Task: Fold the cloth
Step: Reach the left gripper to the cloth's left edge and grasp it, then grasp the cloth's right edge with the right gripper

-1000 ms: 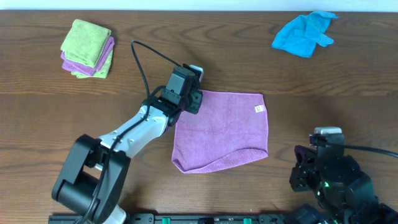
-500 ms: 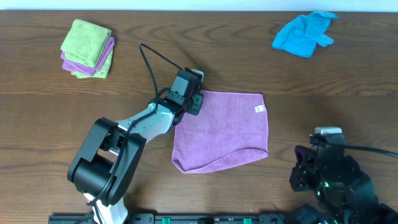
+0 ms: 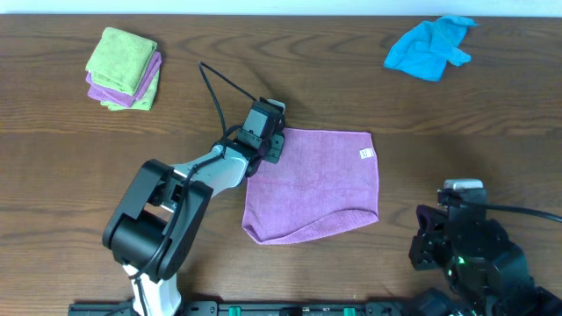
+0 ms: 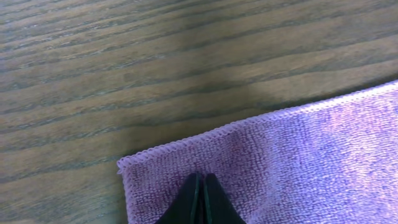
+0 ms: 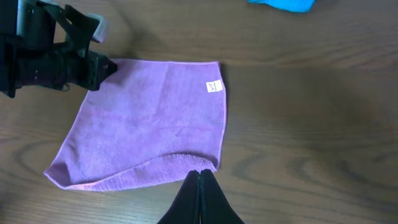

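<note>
The purple cloth lies on the wooden table, with a rounded folded edge along its front and a white tag near its far right corner. My left gripper sits at the cloth's far left corner. In the left wrist view its fingers are shut, tips on the cloth just inside the corner; I see no fabric between them. My right gripper is shut and empty, above bare table to the right of the cloth's near right corner. The right arm is at the front right.
A stack of folded green and purple cloths lies at the far left. A crumpled blue cloth lies at the far right. The left arm's black cable loops over the table behind the gripper.
The left arm's elbow and base link have swung in toward the middle, and its gripper has come down slightly at the cloth's corner. The cloth and the right arm have not moved.
</note>
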Controlling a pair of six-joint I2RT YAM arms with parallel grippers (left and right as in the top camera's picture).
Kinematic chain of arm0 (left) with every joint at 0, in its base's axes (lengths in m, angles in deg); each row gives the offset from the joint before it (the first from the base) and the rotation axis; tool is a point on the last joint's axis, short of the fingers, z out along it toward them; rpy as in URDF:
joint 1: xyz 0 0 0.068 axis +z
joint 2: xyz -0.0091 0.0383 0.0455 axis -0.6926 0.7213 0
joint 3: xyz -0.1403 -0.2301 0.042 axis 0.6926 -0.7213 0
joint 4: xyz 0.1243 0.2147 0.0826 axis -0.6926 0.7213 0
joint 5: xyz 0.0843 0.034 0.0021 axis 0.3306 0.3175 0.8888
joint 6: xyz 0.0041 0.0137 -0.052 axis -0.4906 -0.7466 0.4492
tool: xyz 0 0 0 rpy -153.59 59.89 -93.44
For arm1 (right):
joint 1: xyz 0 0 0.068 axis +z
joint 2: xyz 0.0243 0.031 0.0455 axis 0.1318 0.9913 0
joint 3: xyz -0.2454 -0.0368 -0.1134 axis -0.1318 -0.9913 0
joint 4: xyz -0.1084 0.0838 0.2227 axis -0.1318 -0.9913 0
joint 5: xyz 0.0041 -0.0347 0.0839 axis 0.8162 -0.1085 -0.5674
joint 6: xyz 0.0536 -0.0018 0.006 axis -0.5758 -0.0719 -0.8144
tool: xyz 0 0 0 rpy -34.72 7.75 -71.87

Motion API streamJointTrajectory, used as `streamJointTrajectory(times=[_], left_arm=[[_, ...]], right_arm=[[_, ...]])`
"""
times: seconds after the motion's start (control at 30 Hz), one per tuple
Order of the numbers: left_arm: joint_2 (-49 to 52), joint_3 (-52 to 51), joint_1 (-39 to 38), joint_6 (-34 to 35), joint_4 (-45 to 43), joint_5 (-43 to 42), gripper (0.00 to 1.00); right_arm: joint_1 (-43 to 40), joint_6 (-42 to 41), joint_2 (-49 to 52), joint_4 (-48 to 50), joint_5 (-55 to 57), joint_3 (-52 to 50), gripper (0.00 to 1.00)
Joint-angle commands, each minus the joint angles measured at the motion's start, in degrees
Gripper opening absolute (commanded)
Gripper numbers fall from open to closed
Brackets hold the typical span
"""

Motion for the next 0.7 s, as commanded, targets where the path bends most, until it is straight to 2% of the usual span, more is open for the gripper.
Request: streamJointTrajectory(times=[0.0,0.33,0.53,0.67], left_arm=[[2.19,1.01,0.33,-1.16,-0.44,4.35,0.06],[8.13,1.01,6.01,-10.34,-6.62,9.14,0.06],[8.22,1.03,11.80,-10.36,-13.70,8.68,0.06],[8.20,1.03,13.03,-10.23,-17.77,5.09,0.06]], right_arm=[[0.42,-1.05,-0.13,-0.09,0.83,0.68,0.02],[0.42,-1.05,-0.07,-0.33,2.29,-0.44,0.01],[0.42,-1.05,-0.07,-0.90,2.29,-0.48,0.01],[0.42,-1.05,0.00,-0.70,2.29,-0.48,0.02]])
